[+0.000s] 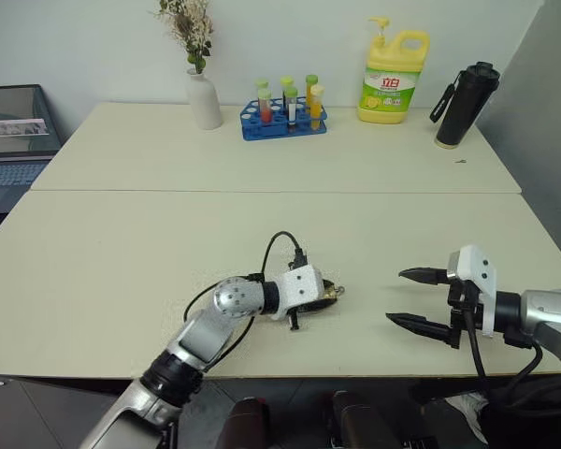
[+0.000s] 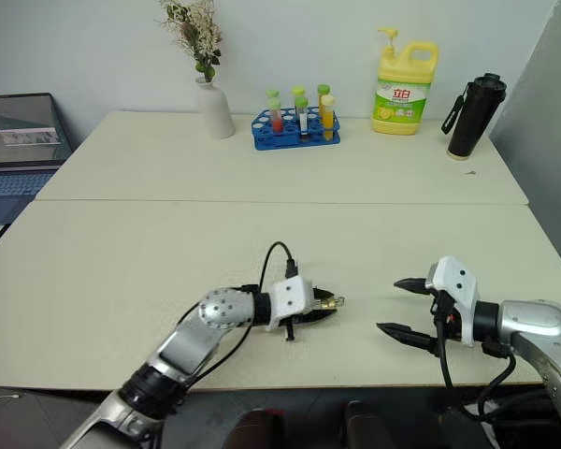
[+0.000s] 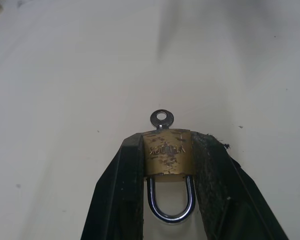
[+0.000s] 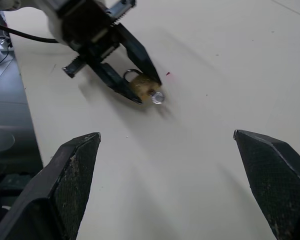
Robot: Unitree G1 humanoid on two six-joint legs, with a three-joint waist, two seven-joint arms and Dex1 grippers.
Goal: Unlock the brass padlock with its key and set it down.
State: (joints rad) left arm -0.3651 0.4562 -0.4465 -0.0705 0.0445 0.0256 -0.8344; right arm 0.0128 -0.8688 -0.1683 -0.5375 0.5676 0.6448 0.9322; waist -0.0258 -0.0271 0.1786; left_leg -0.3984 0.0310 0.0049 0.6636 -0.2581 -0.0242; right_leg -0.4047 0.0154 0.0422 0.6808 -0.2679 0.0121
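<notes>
The left gripper (image 3: 168, 165) pinches the little gold padlock (image 3: 168, 159) between its two black fingers, one on each side of the body. The silver loop of the lock points back toward the wrist, and the key (image 3: 161, 119) sticks out of the far end (only its round head shows). The lock sits just above the pale table (image 1: 262, 168), near the front edge. The right gripper (image 1: 416, 297) is spread wide and holds nothing, off to the side.

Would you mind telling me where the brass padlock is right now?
The brass padlock is clamped between the left gripper fingers near the table's front edge, with the key sticking out of its body toward the open right gripper.
</notes>
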